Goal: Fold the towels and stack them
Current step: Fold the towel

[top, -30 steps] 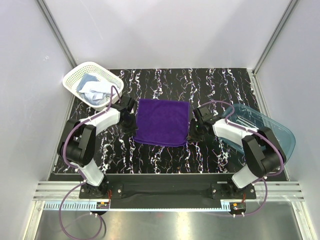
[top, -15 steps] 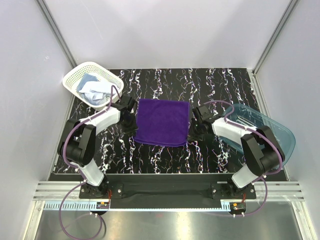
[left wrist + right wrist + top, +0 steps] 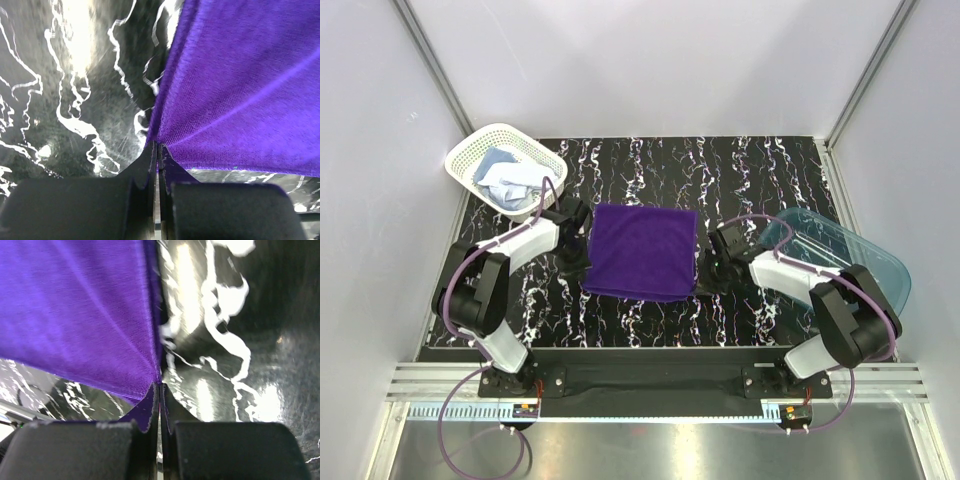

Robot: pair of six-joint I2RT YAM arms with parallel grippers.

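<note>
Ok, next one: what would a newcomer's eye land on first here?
First the deep purple towel, spread in the middle of the black marbled table. The left gripper and right gripper each pinch a corner of it on their own side, fingers closed. Then the white basket holding pale towels at far left, and the blue tub at right.

No words, brand names, labels or numbers can be read anywhere in these views. The only marking is a pale strip [image 3: 650, 411] along the near rail below the arm bases, with fine tick marks too small to make out.
</note>
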